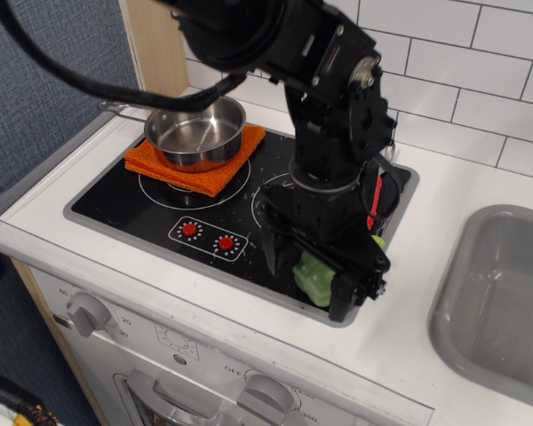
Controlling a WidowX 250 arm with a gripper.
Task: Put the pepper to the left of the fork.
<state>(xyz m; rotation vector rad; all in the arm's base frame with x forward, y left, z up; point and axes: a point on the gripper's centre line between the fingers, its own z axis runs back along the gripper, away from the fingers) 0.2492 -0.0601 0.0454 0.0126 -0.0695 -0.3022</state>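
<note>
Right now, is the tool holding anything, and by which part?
The tool sits around the green pepper at the stove's front right corner, fingers on either side of its body. Whether it is actually clamped cannot be told.

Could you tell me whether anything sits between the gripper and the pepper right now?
Nothing visible does: the gripper is already down around the pepper at the front right of the stovetop, its fingers on either side.
</note>
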